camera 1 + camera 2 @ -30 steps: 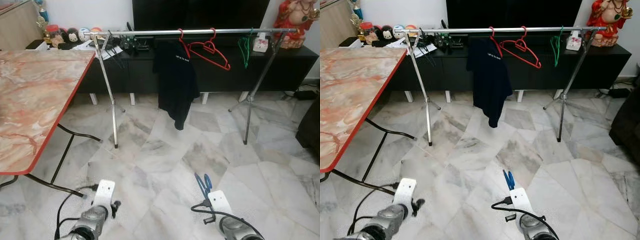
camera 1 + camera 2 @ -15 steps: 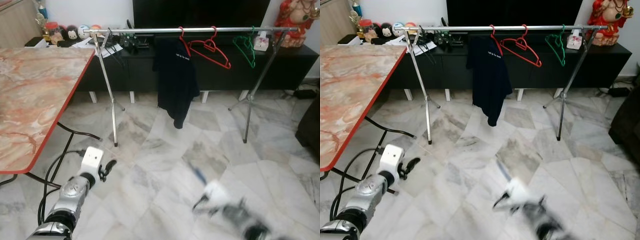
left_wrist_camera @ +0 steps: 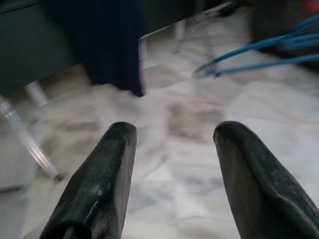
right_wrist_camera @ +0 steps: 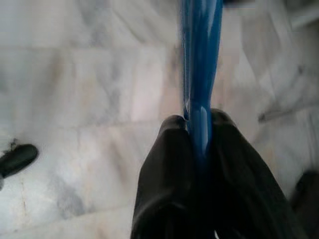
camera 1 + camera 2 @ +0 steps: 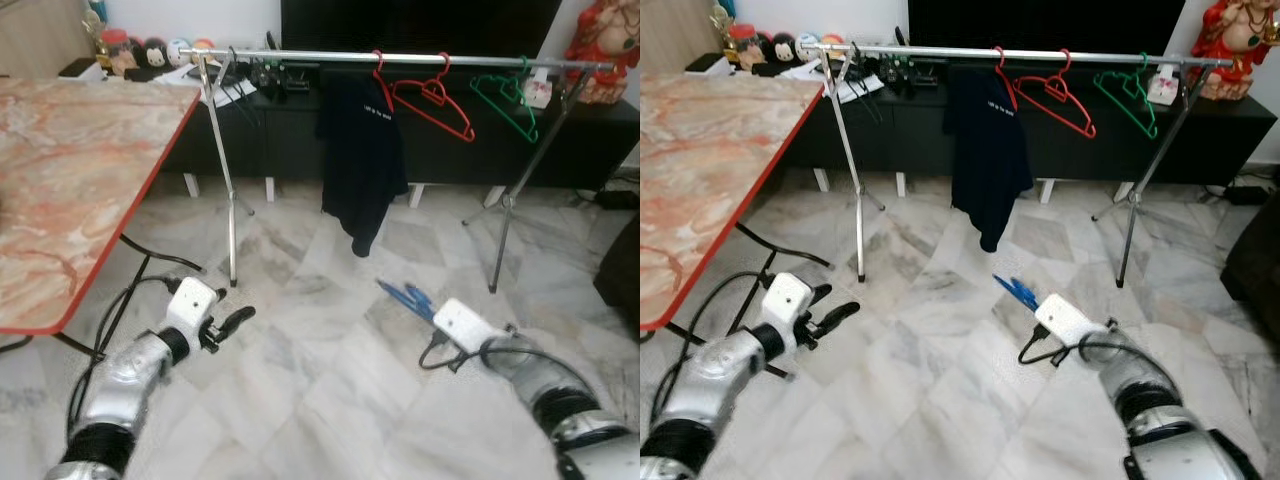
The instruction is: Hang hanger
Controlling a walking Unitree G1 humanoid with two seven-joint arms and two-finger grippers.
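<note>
Right wrist view: right pincer [image 4: 199, 130] clamps blue hanger [image 4: 200, 59].

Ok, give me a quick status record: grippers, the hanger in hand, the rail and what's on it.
right gripper: shut on blue hanger, high over the marble floor
left gripper: open, holding nothing
rail: silver, on two stands, ahead of the robot
on rail: black shirt on a red hanger, second red hanger, green hanger
table: on the robot's left
blue hanger hung: not yet
</note>
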